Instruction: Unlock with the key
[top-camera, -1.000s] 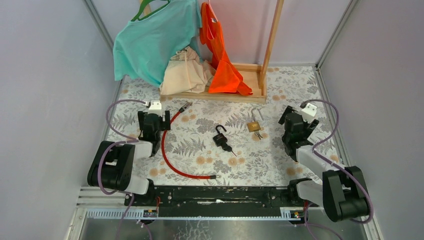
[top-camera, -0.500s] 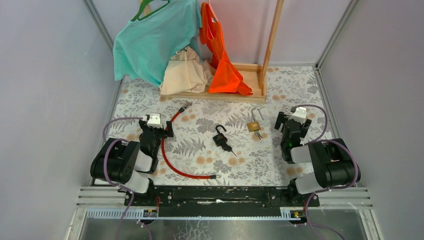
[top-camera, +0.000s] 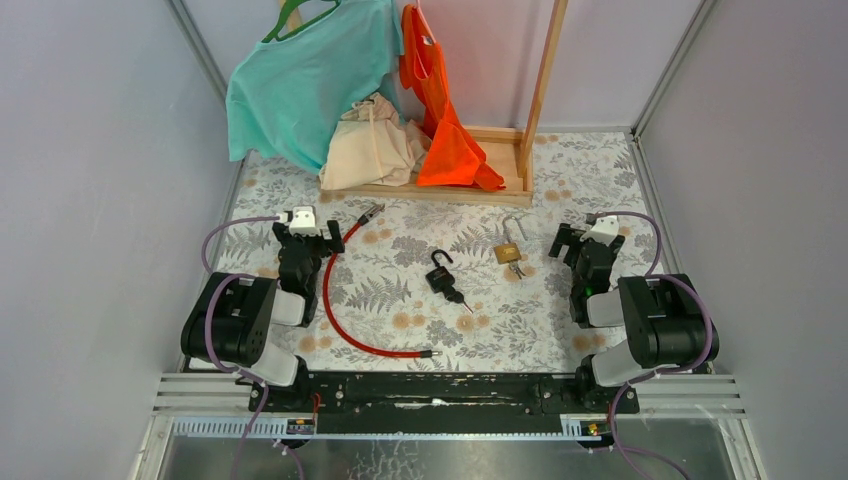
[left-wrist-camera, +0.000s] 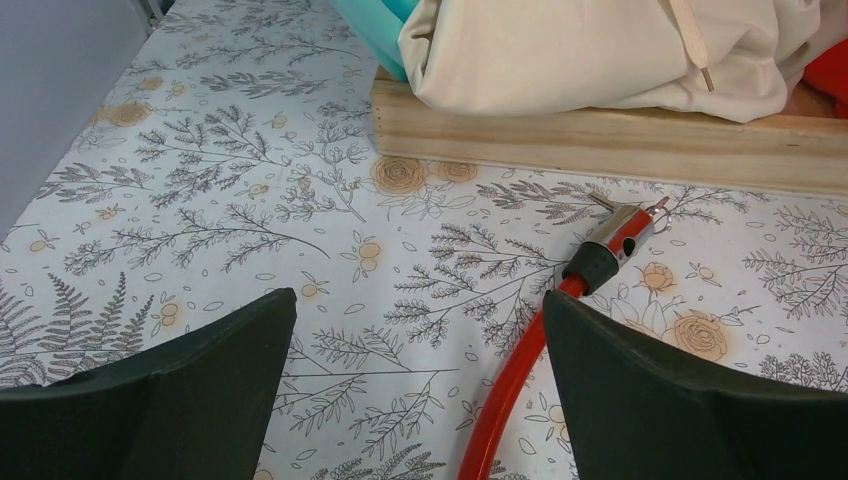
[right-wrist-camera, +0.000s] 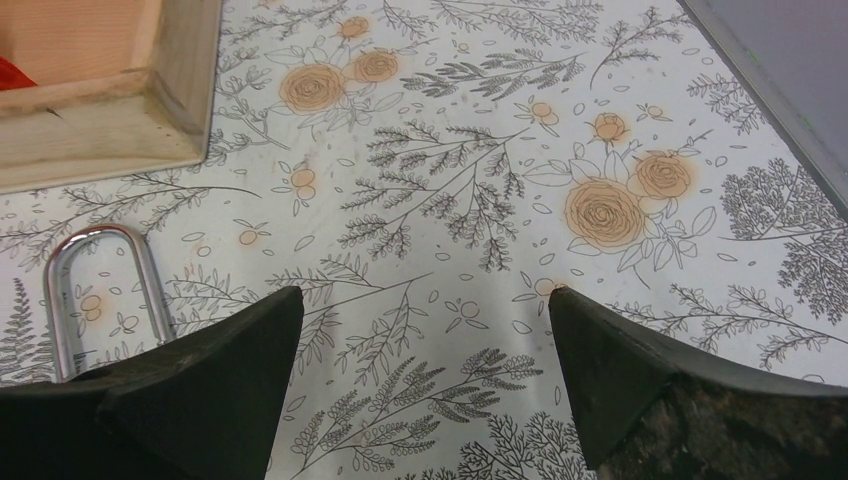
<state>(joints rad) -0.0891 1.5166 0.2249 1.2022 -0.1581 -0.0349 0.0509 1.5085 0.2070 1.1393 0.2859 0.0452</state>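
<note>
Both arms sit tucked back near their bases, with the left gripper (left-wrist-camera: 420, 300) and right gripper (right-wrist-camera: 425, 300) spread wide and nothing in either. The small brass padlock with the silver shackle (top-camera: 505, 254) lies right of centre, its little bunch of keys (top-camera: 516, 269) just beside it, near the right arm. Best bet imo: one arm pins the lock body flat while the other takes a key by its head and lines it up with the keyway before twisting. It should steer clear of the black padlock (top-camera: 438, 277) and the red cable (top-camera: 328, 300).
</note>
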